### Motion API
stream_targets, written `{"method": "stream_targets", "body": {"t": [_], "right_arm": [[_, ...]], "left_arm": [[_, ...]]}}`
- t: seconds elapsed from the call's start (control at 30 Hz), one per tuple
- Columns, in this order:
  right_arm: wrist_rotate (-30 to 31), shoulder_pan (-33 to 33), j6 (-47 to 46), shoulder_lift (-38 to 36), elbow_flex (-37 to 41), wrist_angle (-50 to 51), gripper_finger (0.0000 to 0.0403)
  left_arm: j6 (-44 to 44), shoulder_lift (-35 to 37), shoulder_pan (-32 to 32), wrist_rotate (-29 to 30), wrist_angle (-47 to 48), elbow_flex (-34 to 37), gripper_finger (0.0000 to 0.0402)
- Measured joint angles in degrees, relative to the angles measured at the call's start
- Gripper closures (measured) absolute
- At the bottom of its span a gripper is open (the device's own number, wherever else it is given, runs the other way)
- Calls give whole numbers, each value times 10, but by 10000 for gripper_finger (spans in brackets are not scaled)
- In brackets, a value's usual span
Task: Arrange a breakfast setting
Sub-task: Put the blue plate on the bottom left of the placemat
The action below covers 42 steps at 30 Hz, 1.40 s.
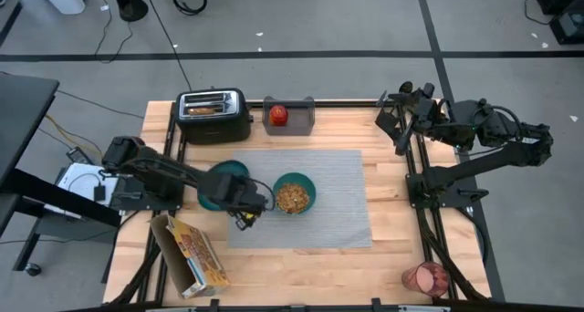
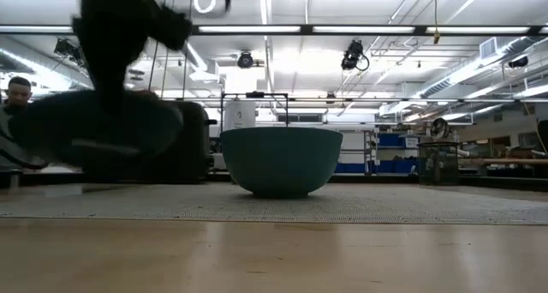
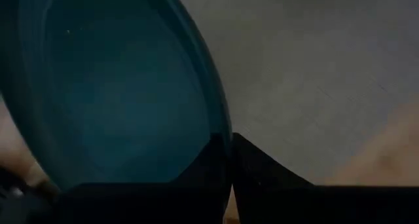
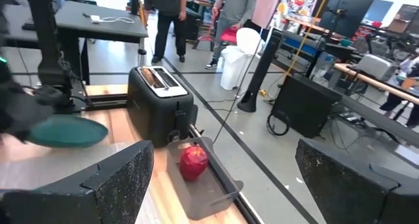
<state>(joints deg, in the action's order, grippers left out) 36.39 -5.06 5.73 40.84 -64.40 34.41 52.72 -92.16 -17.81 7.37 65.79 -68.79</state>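
My left gripper (image 1: pixel 239 195) is shut on the teal plate (image 1: pixel 230 170) over the left edge of the grey ribbed placemat (image 1: pixel 338 198). The plate also shows in the low view (image 2: pixel 94 126). The teal bowl (image 1: pixel 294 194), filled with cereal, stands on the placemat just right of the plate. A toast slice (image 1: pixel 205 109) sticks up from a slot of the black toaster (image 1: pixel 213 116). The small red fruit (image 1: pixel 278 116) lies in the grey tray. The red cup (image 1: pixel 424 277) lies at the table's near right corner. My right gripper (image 4: pixel 222 178) is open and empty at the back right. The spoon is out of view. My left gripper pinches the plate's rim (image 3: pixel 224 137) between its two fingers, one finger on each face of the plate. The plate is lifted clear of the placemat (image 3: pixel 314 67) and tilted.
A cereal box (image 1: pixel 193 254) lies at the near left corner. The toaster and the grey tray (image 1: pixel 290 117) stand along the far edge. People stand in the room beyond the table (image 4: pixel 226 14).
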Motion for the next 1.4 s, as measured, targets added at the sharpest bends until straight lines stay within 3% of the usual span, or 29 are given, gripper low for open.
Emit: {"method": "stream_targets", "body": {"t": [0.3,0.53,0.9,1.1,1.4], "right_arm": [[22,0,-11,-2,0,1,28],[32,0,-32,-2,0,1,28],[47,0,-31,-2,0,0,28],[47,0,-31,-2,0,0,28],[42,0,-32,1,0,0,28]], "left_arm": [[-130,18,-125,-12,8,-27,387],[-244,17,-163,-42,-30,-27,387],[-489,-54,-159,-46,-108,-28,382],[-565,-75,-139,-42,-143,-28,383],[-596,-88,-109,-41,-187,-28,376]]}}
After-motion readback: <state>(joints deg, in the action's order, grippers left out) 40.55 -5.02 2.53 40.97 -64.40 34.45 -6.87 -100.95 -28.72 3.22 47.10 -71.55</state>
